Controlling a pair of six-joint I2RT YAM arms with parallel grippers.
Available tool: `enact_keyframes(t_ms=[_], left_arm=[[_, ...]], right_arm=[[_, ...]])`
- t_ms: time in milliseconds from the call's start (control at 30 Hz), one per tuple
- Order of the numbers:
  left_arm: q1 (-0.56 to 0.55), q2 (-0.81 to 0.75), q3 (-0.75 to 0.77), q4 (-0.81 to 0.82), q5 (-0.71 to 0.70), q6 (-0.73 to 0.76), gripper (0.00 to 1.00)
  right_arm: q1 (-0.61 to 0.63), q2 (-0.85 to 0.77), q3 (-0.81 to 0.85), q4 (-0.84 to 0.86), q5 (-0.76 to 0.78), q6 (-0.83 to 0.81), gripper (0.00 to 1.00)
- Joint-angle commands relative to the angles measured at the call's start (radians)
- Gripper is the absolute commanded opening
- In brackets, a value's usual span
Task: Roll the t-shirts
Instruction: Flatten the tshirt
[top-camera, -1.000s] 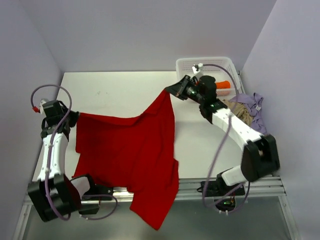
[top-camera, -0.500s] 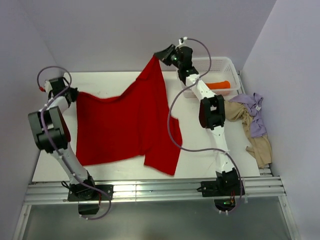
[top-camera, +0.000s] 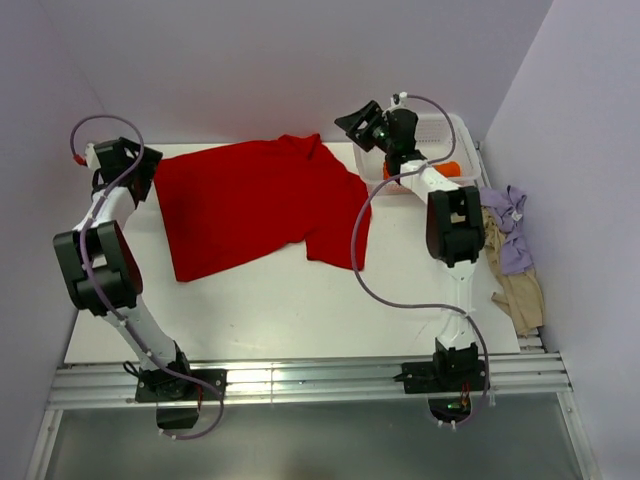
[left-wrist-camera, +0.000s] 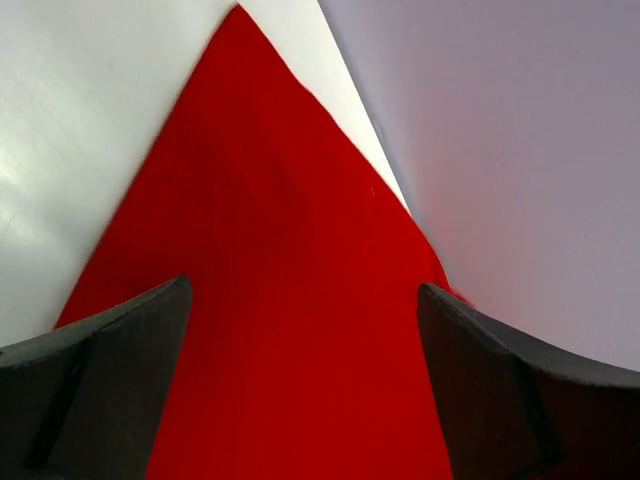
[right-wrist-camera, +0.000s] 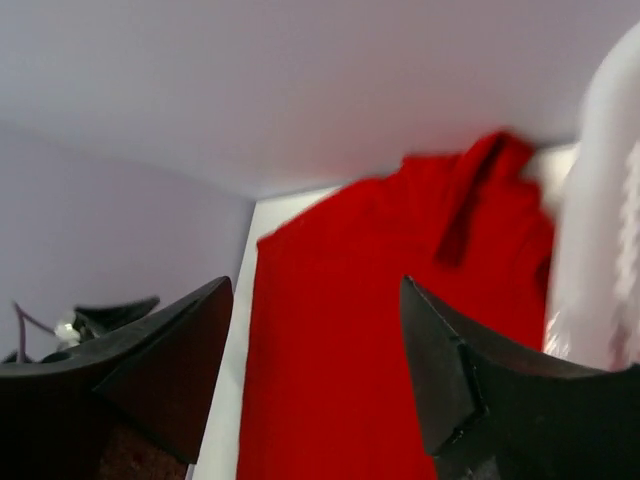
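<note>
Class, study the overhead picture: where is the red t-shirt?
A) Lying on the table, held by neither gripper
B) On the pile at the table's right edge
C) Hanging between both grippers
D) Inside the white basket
A: the red t-shirt lies spread on the table, and the left gripper and right gripper both stand open.

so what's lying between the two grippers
The red t-shirt, spread out between the left gripper and the right gripper, both open; the top view shows it.
</note>
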Motion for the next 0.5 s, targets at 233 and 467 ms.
enact_keyframes(t_ms=[233, 467], left_arm=[[-0.003, -0.453, -0.365, -0.125, 0.002, 0.109, 0.99], [0.015, -0.654, -0.652, -0.105, 0.079, 0.045, 0.94]], right_arm=[[0.039, -0.644, -0.616, -0.181, 0.11, -0.256, 0.56], [0.058, -0.787, -0.912, -0.275, 0.247, -0.224, 0.41]])
